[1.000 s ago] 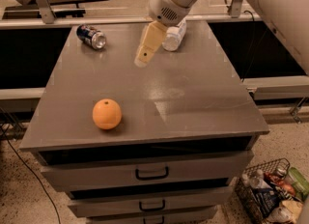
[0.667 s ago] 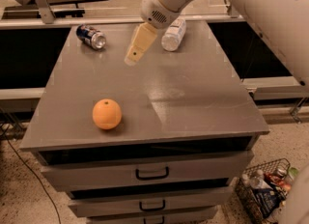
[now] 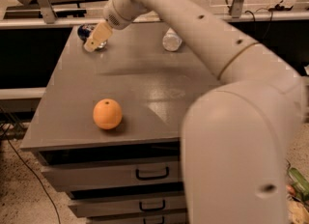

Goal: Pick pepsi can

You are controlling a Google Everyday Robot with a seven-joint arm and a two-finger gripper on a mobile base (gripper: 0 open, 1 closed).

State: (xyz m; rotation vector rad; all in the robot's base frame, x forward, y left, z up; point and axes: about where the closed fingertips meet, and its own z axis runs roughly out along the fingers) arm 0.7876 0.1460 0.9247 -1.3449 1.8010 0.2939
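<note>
my gripper (image 3: 91, 44) hung over the far left corner of the grey cabinet top (image 3: 145, 73), its tan tip just in front of the pepsi can (image 3: 85, 31), which lay partly hidden behind it. whether the two touched i could not tell. a clear plastic bottle (image 3: 171, 40) lay off to my gripper's right, and an orange (image 3: 107, 114) sat well apart, toward the near edge.

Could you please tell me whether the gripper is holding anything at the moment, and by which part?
Cannot tell: the gripper overlaps the pepsi can at the cabinet top's far left, hiding any contact.
</note>
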